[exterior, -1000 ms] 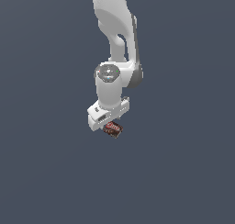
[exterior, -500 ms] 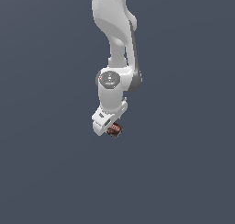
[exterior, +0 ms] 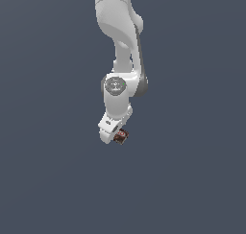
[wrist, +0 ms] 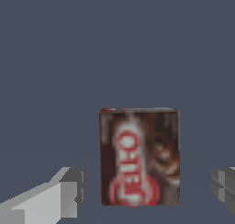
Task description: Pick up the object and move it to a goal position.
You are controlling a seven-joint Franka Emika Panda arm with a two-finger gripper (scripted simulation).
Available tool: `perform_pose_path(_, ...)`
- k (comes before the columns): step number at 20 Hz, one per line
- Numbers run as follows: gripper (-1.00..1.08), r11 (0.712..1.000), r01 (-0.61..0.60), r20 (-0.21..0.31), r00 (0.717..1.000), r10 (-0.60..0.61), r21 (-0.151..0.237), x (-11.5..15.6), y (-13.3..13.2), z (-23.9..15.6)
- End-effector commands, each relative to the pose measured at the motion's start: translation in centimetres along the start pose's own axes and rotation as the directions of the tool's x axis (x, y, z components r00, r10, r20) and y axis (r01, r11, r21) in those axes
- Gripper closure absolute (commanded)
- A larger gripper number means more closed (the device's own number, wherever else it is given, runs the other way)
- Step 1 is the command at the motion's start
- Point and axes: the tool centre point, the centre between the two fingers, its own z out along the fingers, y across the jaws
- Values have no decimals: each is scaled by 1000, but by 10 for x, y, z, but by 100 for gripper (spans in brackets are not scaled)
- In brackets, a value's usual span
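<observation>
Exterior view first: we see the white arm (exterior: 118,46) coming down from the top edge, where its upper part is cut off, and ending in the gripper (exterior: 116,136) just below the middle of the picture. The box (exterior: 121,135) shows as a small dark shape with a fleck of red, tucked against the lower end of the gripper on the exterior view's right — most of it is hidden by the white housing, and at this size we cannot read the label or see how the box is turned. Around it lies only an even blue-grey ground; we cannot tell from this view whether the box rests on the surface or hangs clear of it. In the wrist view the box (wrist: 139,156) stands between the two fingers, its dark face carrying a red and white label with blurred lettering we cannot make out. One light grey finger (wrist: 50,198) is on one side and the other, cut by the picture's edge, is on the far side — a gap shows between each finger and the box, so the jaws are apart and touch nothing.
</observation>
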Motion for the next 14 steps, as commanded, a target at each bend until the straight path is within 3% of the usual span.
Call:
perform_pose_path(1, -92, 1000, 0, 0, 1000, 0, 0, 0, 0, 0)
perform_pose_path(14, -92, 1000, 5, 0, 1000, -5, 0, -1, -1, 44)
